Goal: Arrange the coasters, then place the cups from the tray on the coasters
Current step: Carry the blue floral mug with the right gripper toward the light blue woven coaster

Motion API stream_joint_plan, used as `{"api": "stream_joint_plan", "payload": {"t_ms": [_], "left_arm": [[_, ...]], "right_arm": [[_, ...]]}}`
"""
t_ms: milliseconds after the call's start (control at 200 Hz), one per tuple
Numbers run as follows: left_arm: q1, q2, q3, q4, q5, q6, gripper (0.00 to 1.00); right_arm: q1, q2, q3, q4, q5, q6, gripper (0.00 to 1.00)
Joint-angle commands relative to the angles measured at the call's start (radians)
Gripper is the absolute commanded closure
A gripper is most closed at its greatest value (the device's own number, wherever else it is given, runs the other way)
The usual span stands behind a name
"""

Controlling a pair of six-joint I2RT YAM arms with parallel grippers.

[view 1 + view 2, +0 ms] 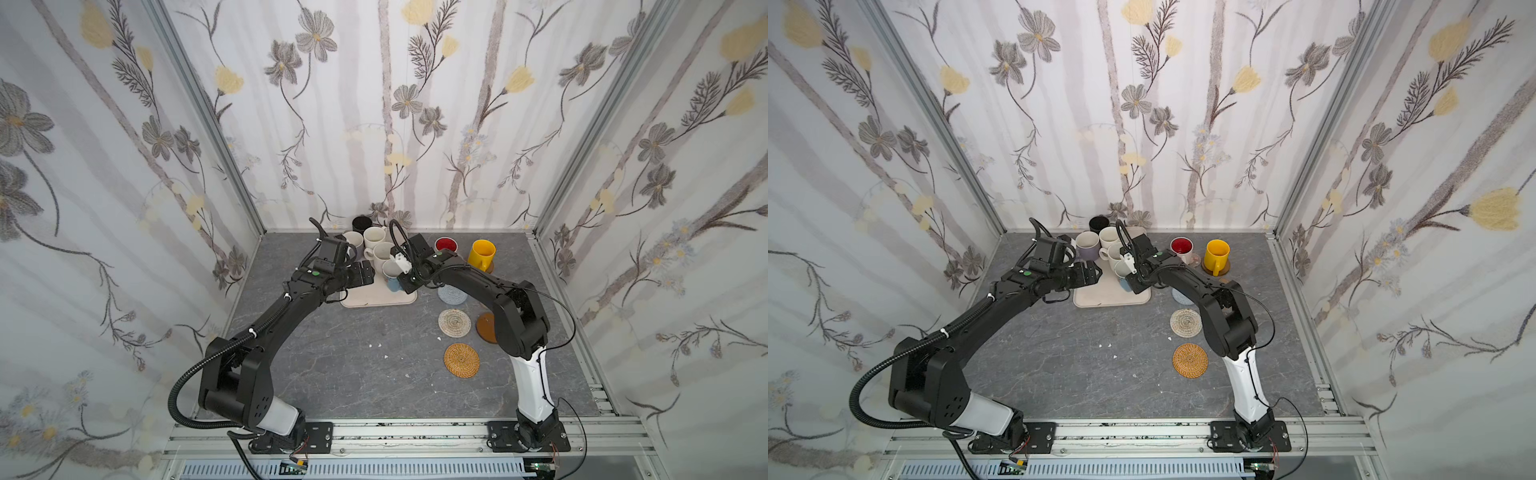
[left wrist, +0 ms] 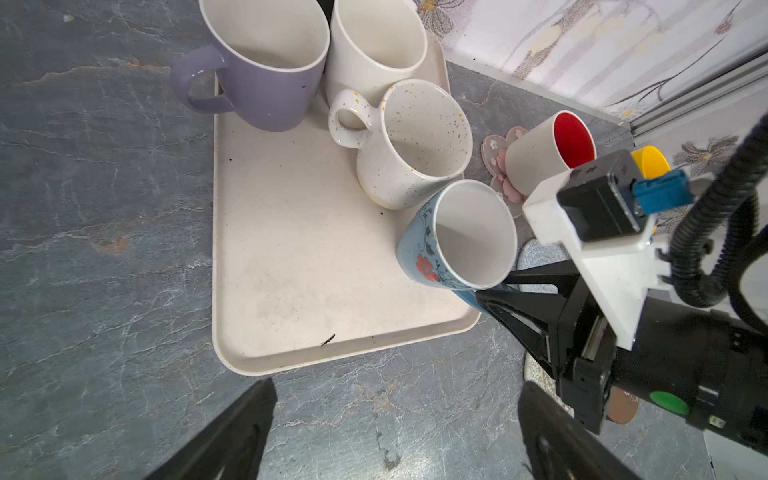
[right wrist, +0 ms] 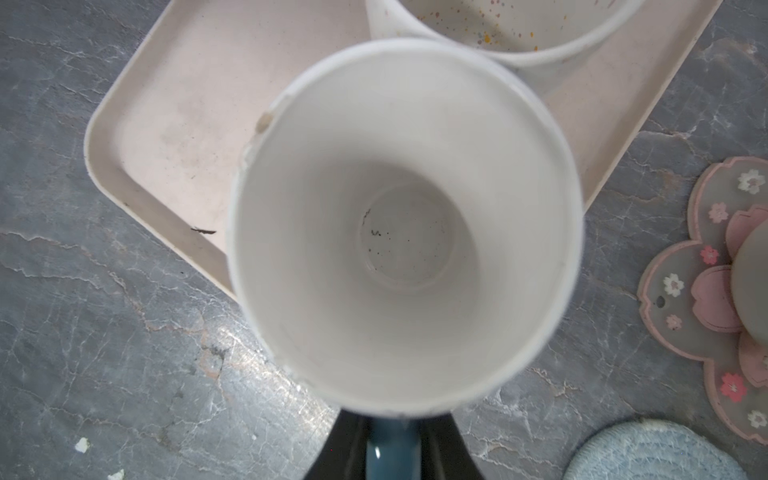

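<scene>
My right gripper point(image 3: 392, 451) is shut on the dark blue handle of the pale blue patterned cup point(image 2: 457, 237), which leans at the near right corner of the beige tray point(image 1: 374, 298). Further back on the tray stand the speckled cup point(image 2: 415, 145), the cream cup point(image 2: 374, 45) and the lavender cup point(image 2: 257, 62); a black cup point(image 1: 361, 223) shows behind them. My left gripper point(image 2: 395, 432) hangs open over the tabletop at the tray's left side. The red-inside cup point(image 1: 446, 245) stands on the pink-flower coaster point(image 3: 706, 270), and the yellow cup point(image 1: 482, 253) on a brown disc point(image 1: 491, 267).
Right of the tray lie the grey-blue woven coaster point(image 1: 451, 295), the beige woven coaster point(image 1: 454, 323), the tan rattan coaster point(image 1: 461, 360) and a brown disc point(image 1: 485, 328) partly under my right arm. Flowered walls close in three sides.
</scene>
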Motion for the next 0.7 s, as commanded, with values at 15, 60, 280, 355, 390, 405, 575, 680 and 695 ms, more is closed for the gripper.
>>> {"api": "stream_joint_plan", "payload": {"t_ms": [15,60,280,355,390,405,575,680,695], "left_arm": [[-0.006,-0.023,-0.01,0.017,-0.019,0.008,0.06],[-0.01,-0.025,-0.009,0.018,-0.02,0.007,0.06],[-0.038,-0.012,0.025,0.018,-0.03,0.002,0.05],[-0.052,0.002,0.045,0.018,-0.031,-0.001,0.05],[-0.06,0.007,0.052,0.018,-0.033,-0.002,0.05],[-0.064,0.01,0.057,0.018,-0.034,-0.003,0.05],[-0.104,0.057,0.097,0.019,-0.052,-0.008,0.05],[-0.119,0.089,0.103,0.02,-0.053,-0.015,0.05],[-0.122,0.094,0.131,0.02,-0.053,-0.014,0.04]], "right_arm": [[0.0,-0.053,-0.028,0.053,-0.005,0.03,0.84],[0.001,-0.076,-0.045,0.059,-0.004,0.039,0.85],[-0.003,-0.224,-0.177,0.109,0.001,0.089,0.89],[-0.005,-0.271,-0.224,0.118,0.005,0.104,0.9],[-0.008,-0.292,-0.247,0.122,0.012,0.115,0.9],[-0.009,-0.3,-0.256,0.124,0.014,0.12,0.9],[-0.046,-0.395,-0.364,0.157,0.022,0.171,0.91],[-0.086,-0.451,-0.44,0.188,0.009,0.205,0.91],[-0.092,-0.457,-0.451,0.193,0.007,0.209,0.91]]}}
